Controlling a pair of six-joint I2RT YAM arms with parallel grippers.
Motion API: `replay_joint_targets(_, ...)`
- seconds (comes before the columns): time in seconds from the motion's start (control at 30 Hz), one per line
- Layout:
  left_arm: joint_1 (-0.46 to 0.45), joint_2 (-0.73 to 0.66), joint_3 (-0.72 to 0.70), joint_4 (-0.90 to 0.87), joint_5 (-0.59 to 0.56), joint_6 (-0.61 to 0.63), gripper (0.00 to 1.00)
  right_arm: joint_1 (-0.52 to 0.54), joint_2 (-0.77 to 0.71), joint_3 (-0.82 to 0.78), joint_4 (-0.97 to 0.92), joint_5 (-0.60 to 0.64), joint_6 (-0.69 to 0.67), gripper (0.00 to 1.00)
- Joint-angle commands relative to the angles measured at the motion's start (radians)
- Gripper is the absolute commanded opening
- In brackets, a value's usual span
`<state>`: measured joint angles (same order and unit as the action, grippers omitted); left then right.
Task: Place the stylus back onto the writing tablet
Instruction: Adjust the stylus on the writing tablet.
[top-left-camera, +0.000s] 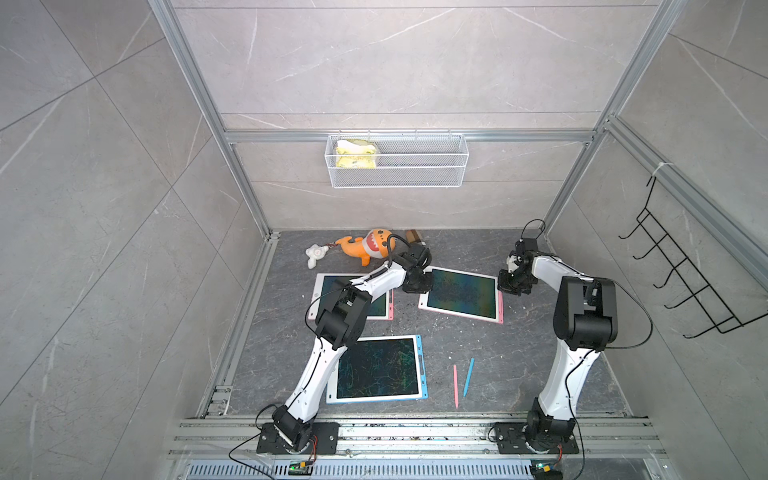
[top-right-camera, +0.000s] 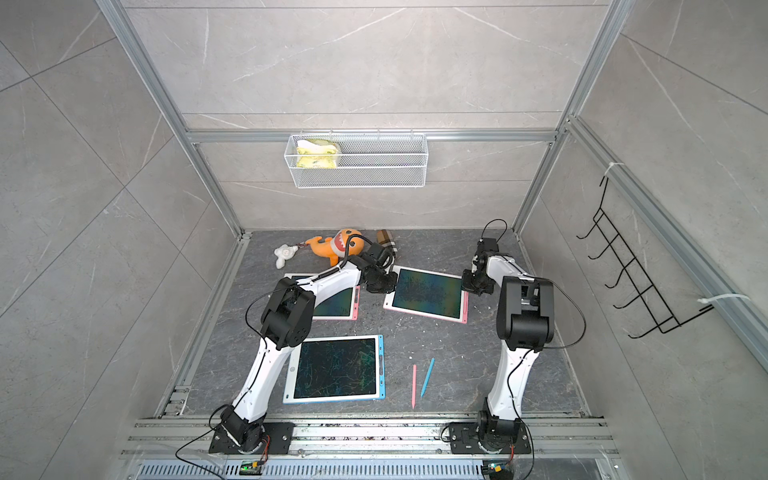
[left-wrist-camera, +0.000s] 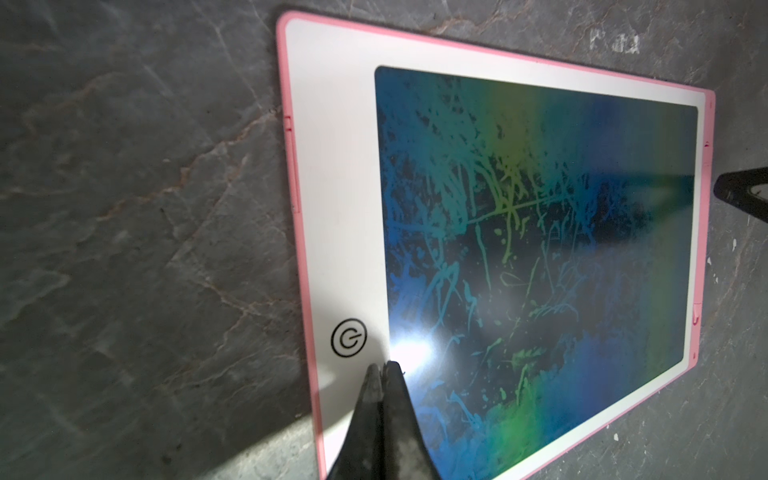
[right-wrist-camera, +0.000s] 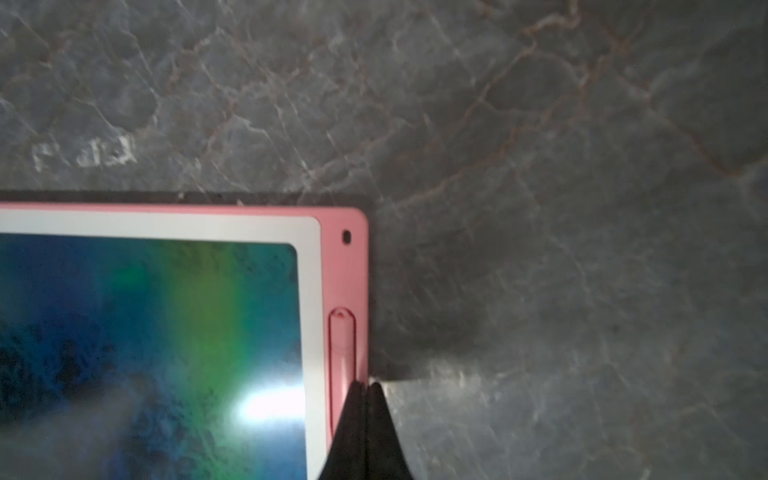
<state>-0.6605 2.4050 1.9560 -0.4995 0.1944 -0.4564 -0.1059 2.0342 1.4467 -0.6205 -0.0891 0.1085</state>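
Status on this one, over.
Left gripper shut, at bezel of pink tablet. Right gripper shut, at pink stylus in its slot. Spare styluses lie apart.

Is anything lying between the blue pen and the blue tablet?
Yes: the pink stylus lies flat between the blue stylus and the blue tablet, touching neither. Nothing else visible lies between them.

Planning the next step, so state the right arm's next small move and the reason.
Probably lift the shut right fingers straight up from the edge of the pink tablet. Its pink stylus already seems to lie in the edge slot beside their tips, while the shut left fingers sit at the opposite bezel; nothing seems left to grip there.
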Motion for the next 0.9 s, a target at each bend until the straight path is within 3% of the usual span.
replay_joint_targets(0.0,0.007,-0.004,-0.035,-0.086,-0.007,-0.002,0.00,-0.002,-0.093,-0.025,-0.048,0.022,0.010,0.00)
replay_joint_targets(0.27,0.006,-0.021,-0.066,-0.076,-0.009,-0.004,0.00,0.001,-0.156,-0.071,-0.071,-0.045,0.034,0.00)
replay_joint_targets(0.87,0.006,-0.021,-0.071,-0.074,-0.011,-0.008,0.00,0.015,-0.055,-0.057,-0.091,-0.075,0.024,0.00)
